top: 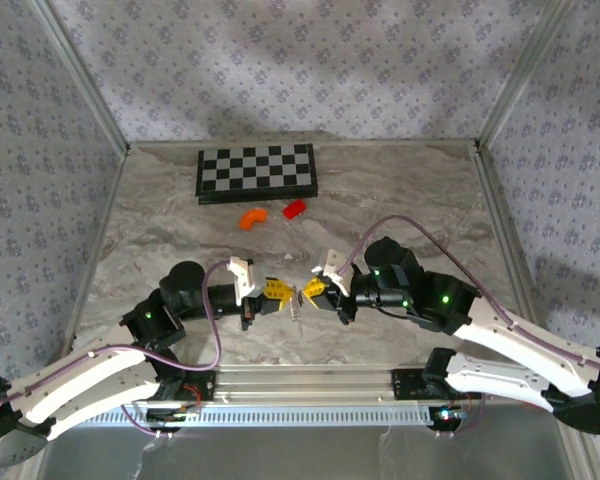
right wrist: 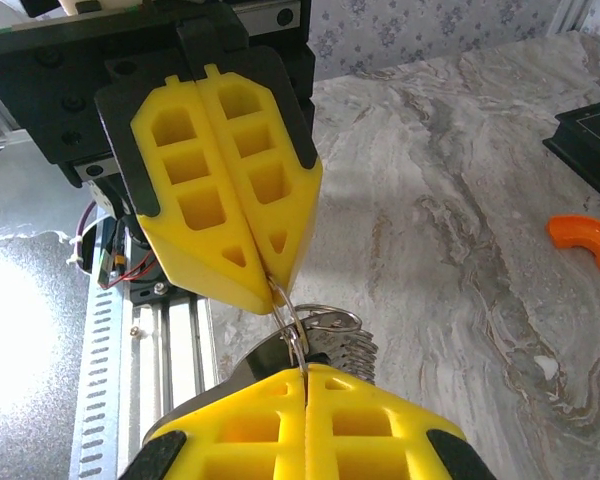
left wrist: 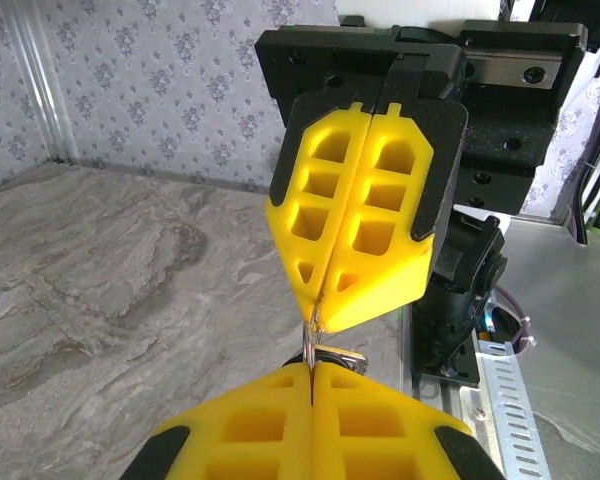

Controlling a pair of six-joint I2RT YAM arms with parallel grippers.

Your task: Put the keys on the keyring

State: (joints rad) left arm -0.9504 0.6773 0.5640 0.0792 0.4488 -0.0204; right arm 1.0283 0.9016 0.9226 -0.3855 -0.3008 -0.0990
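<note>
Over the marbled table, the left gripper and the right gripper meet tip to tip, each with jaws pressed together, both pinching the keyring between them; its chain strand hangs just below their tips; keys too small to tell apart there

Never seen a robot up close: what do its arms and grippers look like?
White shells near the bases, black joints with green lights, purple cables. The left gripper and right gripper have yellow cut-out fingers on black backs.
</note>
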